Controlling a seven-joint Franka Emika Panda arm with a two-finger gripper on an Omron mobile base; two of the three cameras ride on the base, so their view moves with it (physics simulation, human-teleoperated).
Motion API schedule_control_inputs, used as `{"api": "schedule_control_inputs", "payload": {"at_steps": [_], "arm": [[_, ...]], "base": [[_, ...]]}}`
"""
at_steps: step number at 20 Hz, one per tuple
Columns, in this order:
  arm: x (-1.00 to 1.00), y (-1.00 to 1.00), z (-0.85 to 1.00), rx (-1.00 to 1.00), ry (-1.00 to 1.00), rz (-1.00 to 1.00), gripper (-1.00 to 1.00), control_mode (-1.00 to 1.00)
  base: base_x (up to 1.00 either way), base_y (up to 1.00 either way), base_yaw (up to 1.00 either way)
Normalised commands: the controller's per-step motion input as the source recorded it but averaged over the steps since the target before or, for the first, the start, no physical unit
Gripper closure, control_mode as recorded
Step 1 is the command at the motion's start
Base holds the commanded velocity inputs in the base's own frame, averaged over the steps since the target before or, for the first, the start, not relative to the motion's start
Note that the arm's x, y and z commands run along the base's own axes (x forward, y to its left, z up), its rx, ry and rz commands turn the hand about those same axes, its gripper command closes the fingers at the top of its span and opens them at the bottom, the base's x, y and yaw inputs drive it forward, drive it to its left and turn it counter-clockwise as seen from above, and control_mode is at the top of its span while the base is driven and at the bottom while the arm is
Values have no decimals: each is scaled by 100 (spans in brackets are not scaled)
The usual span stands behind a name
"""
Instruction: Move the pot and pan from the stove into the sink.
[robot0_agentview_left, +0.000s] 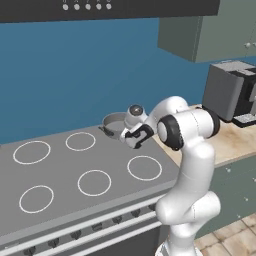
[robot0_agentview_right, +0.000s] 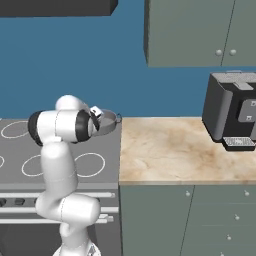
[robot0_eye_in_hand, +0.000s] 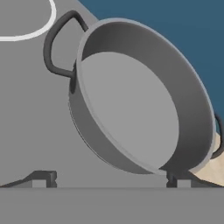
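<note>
Blue-walled kitchen: the pot sits on the stove at its far right corner, not yet lifted. Open and empty, the gripper hovers just beside it; nothing has visibly reached the sink

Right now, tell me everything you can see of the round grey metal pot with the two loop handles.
The round grey metal pot has straight, fairly deep walls, a thin pale rim and a flat bare floor; nothing lies inside. Two dark loop handles sit on opposite sides, one fully visible, the other partly cut off. It stands upright on the grey stove top, at the back corner nearest the blue wall and the beige counter. The open two-finger gripper sits just short of its near wall; whether they touch is unclear.
</note>
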Motion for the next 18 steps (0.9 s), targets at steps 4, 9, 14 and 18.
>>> {"api": "schedule_control_inputs", "payload": {"at_steps": [4,9,14,18], "arm": [[11,2,-4,-1,0,0,-100,-100],[21,0,-8,-1,1,0,-100,-100],[35,5,-27,-5,6,0,-100,-100],[41,7,-30,-6,11,0,-100,-100]], "base": [[0,0,0],[0,0,0],[0,0,0],[0,0,0]]}}
